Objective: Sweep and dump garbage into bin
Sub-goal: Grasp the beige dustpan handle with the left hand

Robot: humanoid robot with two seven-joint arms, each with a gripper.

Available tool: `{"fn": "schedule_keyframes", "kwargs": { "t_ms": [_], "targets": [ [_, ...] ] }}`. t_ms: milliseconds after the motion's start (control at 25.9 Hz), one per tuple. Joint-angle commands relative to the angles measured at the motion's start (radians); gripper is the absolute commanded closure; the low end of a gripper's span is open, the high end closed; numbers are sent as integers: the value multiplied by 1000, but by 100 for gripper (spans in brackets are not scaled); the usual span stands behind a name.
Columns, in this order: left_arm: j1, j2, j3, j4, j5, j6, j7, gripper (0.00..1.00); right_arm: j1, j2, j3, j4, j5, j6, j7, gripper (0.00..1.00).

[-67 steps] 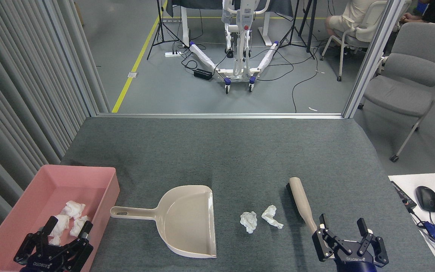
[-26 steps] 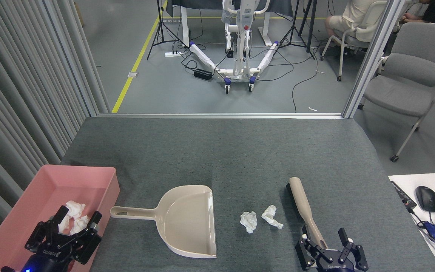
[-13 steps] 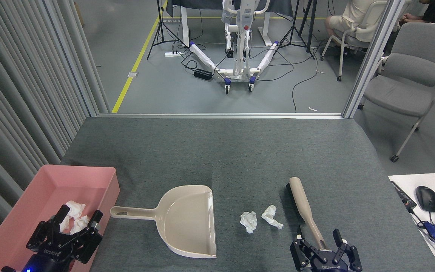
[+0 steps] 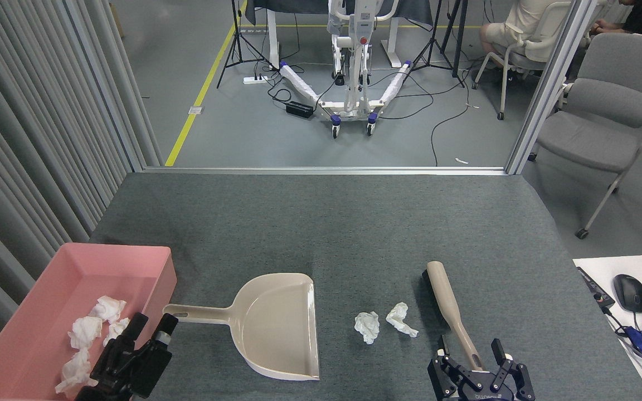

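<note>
I see a matt grey felt-like cloth covering the table (image 4: pixel 354 223). The bin (image 4: pixel 148 267) looks like smooth pink plastic; the dustpan (image 4: pixel 282 328) is glossy beige plastic. The garbage (image 4: pixel 368 326) is crinkled white paper. The brush handle (image 4: pixel 446 303) appears smooth, matt beige plastic.

Two crumpled white tissue wads (image 4: pixel 379 324) lie on carpet; others sit in the pink bin (image 4: pixel 42 295).

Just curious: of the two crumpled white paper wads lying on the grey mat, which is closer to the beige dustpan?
The left crumpled white tissue wad; the other wad lies nearer the brush.
</note>
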Motion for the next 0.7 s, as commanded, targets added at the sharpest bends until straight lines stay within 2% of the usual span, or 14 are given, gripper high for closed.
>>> {"fn": "schedule_keyframes", "kwargs": {
  "t_ms": [0,155,309,464,657],
  "targets": [
    [6,-36,-61,-1,39,-2,-12,0,0,1,-1,18,1,2,3,2],
    [17,-67,-145,-2,39,4,-9,1,0,-4,2,38,1,5,3,2],
    [14,-73,-170,-1,39,39,-3,1,-4,-10,-1,74,-1,5,0,2],
    [-2,-119,-171,10,41,182,2,1,-3,-13,2,84,-5,6,-2,2],
    [-63,-122,-178,133,90,193,2,1,-6,-20,-1,114,-9,6,-4,2]
  ]
}}
